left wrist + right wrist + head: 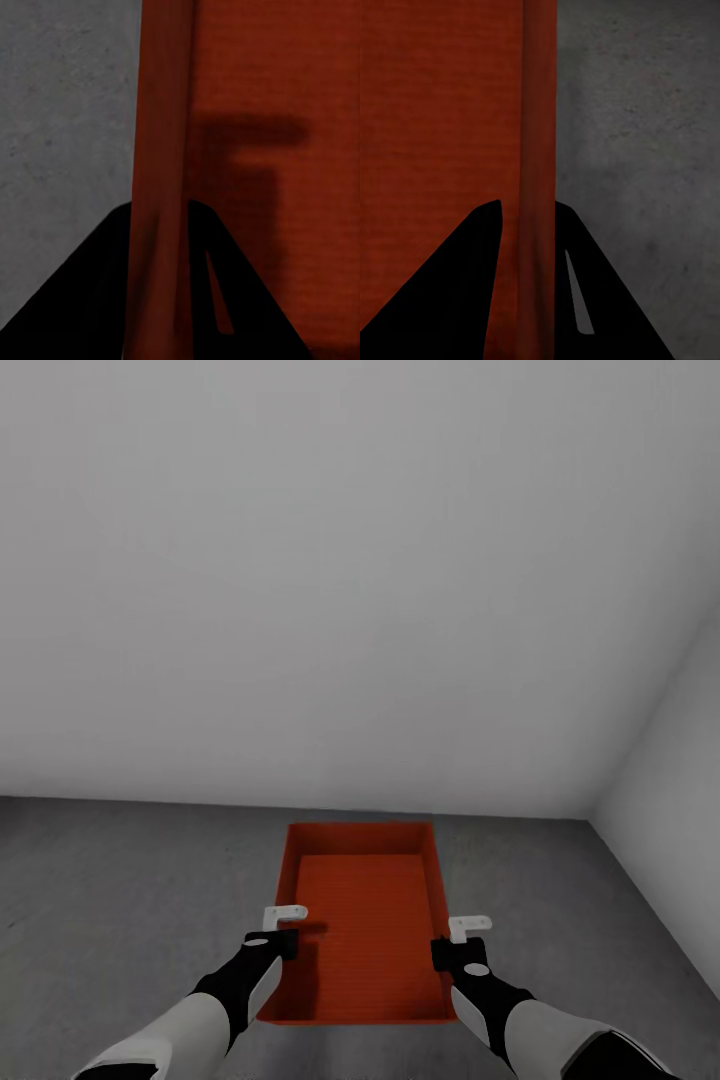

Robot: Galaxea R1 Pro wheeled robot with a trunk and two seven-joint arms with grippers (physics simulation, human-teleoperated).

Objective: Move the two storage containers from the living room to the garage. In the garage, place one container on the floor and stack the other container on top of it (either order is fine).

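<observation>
One orange-red storage container (pixel 365 920) lies lengthwise in front of me over the dark grey concrete floor (pixel 120 900) of the garage. My left gripper (pixel 287 948) is shut on its left side wall (pixel 161 112), which runs between the black fingers (pixel 97 300). On the opposite side, my right gripper (pixel 446 954) is shut on the right wall (pixel 538 112), one finger inside the bin and one outside. The bin's ribbed bottom (pixel 435 112) is bare. Whether the container rests on the floor or hangs just above it cannot be told.
A plain pale grey wall (pixel 350 560) stands just behind the container's far end. A second wall (pixel 680 760) meets it at the right, forming a corner. Open concrete stretches to the left and along the right side (pixel 645 150).
</observation>
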